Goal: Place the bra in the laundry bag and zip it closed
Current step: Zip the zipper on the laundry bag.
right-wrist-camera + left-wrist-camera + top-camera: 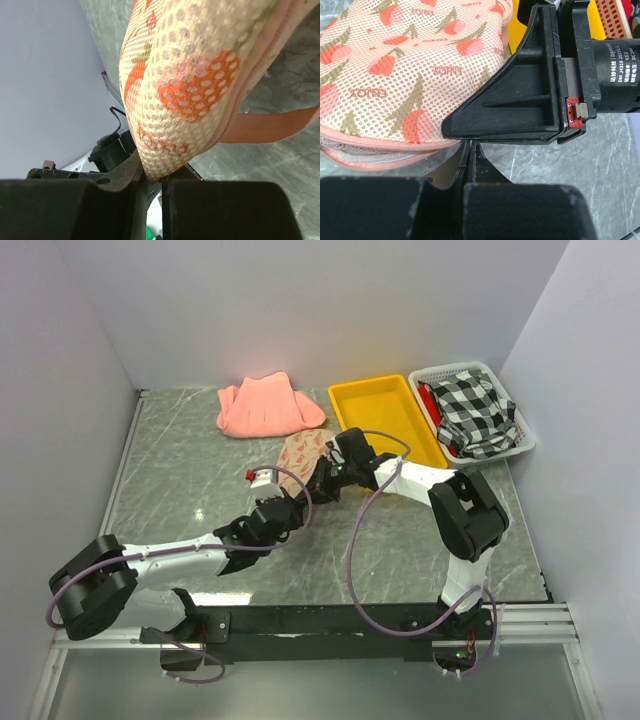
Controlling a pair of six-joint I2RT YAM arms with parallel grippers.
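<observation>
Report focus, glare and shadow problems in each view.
Top external: even light, sharp; a pale glare strip on the glossy grey marbled table near the arms' bases. Left wrist: beige mesh laundry bag with red-orange prints crisp, the black jaws at the bottom dark and blurred. Right wrist: mesh sharp, jaws again soft, featureless black.

Laundry bag [303, 450] mid-table; folded cloth [265, 408] behind it; tray [385, 412], then basket [452, 368], to right

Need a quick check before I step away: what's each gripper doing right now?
Left gripper: closed at the laundry bag edge, grip unclear.
Right gripper: closed on the bag's corner.
</observation>
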